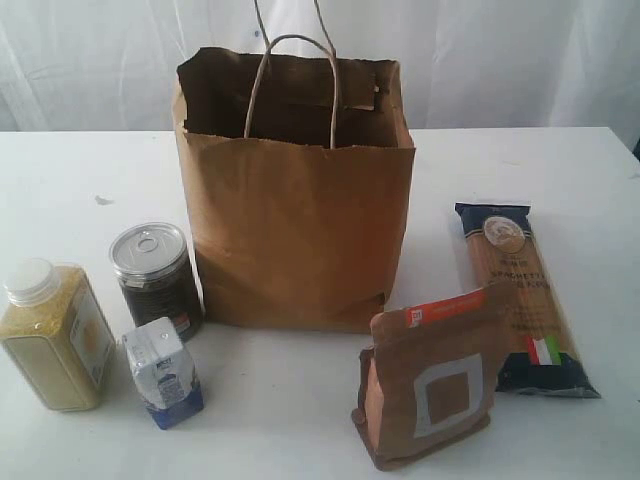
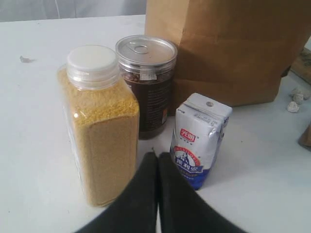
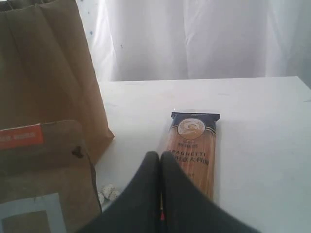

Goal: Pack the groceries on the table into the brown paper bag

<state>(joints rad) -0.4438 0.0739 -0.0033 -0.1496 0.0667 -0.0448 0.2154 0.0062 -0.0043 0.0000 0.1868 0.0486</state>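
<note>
The brown paper bag stands open at the middle of the white table. To its left are the dark pull-tab can, the yellow-grain bottle and the small blue-white carton. To the right lie the long spaghetti packet and the brown pouch with an orange strip. Neither gripper shows in the exterior view. My left gripper is shut and empty, just short of the gap between bottle and carton. My right gripper is shut and empty before the spaghetti packet.
A white curtain hangs behind the table. A small dark speck lies on the tabletop at far left. Small pale lumps rest on the table by the pouch.
</note>
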